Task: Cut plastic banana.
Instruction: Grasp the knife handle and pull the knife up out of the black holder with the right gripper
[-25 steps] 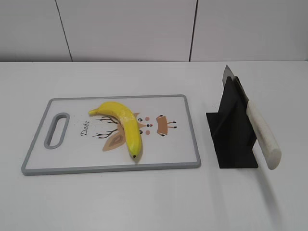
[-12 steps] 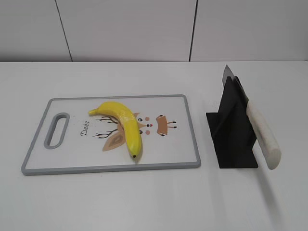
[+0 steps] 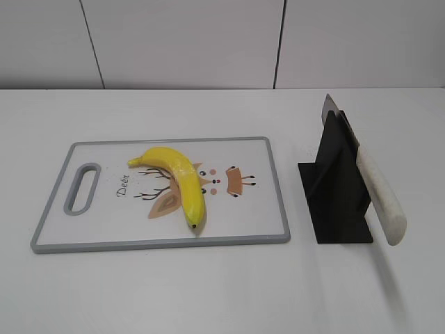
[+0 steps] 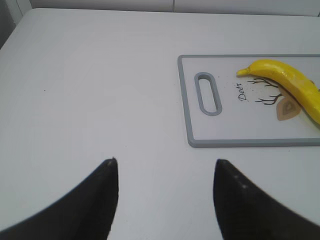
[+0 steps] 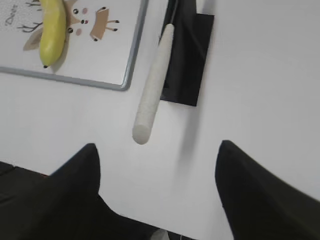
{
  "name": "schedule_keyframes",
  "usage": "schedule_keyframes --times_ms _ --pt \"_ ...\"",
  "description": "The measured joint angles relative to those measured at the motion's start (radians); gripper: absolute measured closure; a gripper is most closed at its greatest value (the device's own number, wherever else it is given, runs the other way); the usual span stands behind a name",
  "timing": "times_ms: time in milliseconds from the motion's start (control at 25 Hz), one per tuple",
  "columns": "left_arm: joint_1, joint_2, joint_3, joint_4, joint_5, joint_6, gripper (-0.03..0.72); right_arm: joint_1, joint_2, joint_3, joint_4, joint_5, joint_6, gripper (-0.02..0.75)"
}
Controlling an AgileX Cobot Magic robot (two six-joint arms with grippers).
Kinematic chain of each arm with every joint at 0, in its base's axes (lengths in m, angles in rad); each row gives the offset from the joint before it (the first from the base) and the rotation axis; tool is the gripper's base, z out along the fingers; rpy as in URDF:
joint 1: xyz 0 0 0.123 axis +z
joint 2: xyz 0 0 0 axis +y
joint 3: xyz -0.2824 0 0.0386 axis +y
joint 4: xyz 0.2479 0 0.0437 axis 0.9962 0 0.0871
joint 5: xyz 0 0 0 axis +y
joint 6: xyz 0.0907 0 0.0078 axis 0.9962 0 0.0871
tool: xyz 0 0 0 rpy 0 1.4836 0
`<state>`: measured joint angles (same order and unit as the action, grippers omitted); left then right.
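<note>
The yellow plastic banana [image 3: 178, 180] lies whole on the white, grey-rimmed cutting board [image 3: 277, 188], its dark tip toward the front edge. It also shows in the left wrist view [image 4: 287, 82] and the right wrist view [image 5: 52, 30]. A knife with a white handle [image 3: 380, 193] rests slanted in a black stand [image 3: 337, 191] to the right of the board. My left gripper [image 4: 165, 162] is open and empty over bare table, left of the board. My right gripper [image 5: 157, 147] is open and empty, just in front of the knife handle's end [image 5: 141, 134]. Neither gripper shows in the exterior view.
The board [image 4: 191, 115] has a slot handle [image 4: 207, 93] at its left end. The black stand [image 5: 187, 60] sits close to the board's right edge [image 5: 134, 55]. White table surrounds everything; a white wall runs behind.
</note>
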<state>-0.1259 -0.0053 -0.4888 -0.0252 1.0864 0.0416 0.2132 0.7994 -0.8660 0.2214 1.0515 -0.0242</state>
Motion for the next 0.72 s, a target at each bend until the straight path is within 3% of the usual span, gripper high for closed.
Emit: schedule_keyframes --times_ms 240,480,720 --pt "0.0 0.0 0.0 0.0 0.0 0.0 0.119 0.24 0.205 -0.113 -0.145 0.037 0.164 0.188" --pt "0.0 0.0 0.0 0.0 0.0 0.0 0.119 0.257 0.414 -0.175 -0.145 0.101 0.229 0.189" --pt "0.0 0.0 0.0 0.0 0.0 0.0 0.119 0.257 0.579 -0.177 -0.142 0.047 0.247 0.189"
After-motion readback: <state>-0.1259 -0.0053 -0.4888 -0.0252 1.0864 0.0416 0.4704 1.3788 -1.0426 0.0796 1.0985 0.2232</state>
